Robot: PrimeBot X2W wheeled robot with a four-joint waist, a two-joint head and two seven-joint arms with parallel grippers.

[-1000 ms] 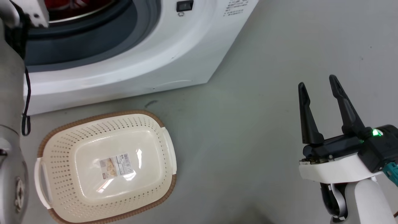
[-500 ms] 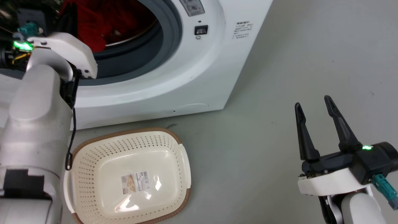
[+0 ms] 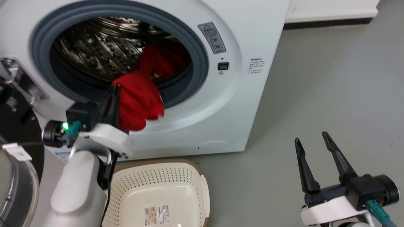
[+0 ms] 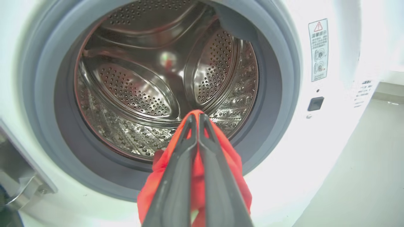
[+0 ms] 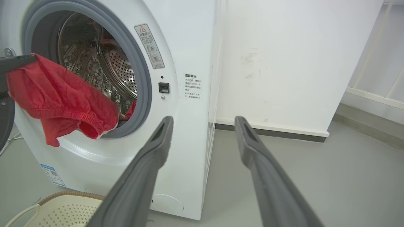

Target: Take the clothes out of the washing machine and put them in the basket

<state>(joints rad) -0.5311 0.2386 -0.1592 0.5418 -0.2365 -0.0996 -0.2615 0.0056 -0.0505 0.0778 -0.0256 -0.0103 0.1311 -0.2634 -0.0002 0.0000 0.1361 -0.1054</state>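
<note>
The white washing machine [image 3: 249, 104] stands with its porthole open. A red garment of the clothes [image 3: 139, 97] hangs out over the grey ring, trailing back to more red fabric [image 3: 164, 58] in the steel drum. My left gripper [image 3: 114, 91] is shut on it just in front of the ring. In the left wrist view the left gripper [image 4: 196, 117] pinches red cloth [image 4: 233, 160] before the drum [image 4: 132, 94]. The cream basket [image 3: 157, 183] sits on the floor below. My right gripper [image 3: 311, 140] is open and empty, off to the right; the right wrist view shows the right gripper [image 5: 203, 121] and the garment [image 5: 60, 97].
The machine's hinge bracket [image 3: 17, 80] and dark door edge [image 3: 19, 126] sit at the far left, close to my left arm [image 3: 79, 189]. A white wall [image 5: 284, 63] with a dark skirting strip stands behind the machine. Grey floor [image 3: 315, 78] spreads to the right.
The head camera has tilted up, so the whole picture shifted. My left gripper has come back out of the drum, pulling the red garment over the ring. The right gripper stays open.
</note>
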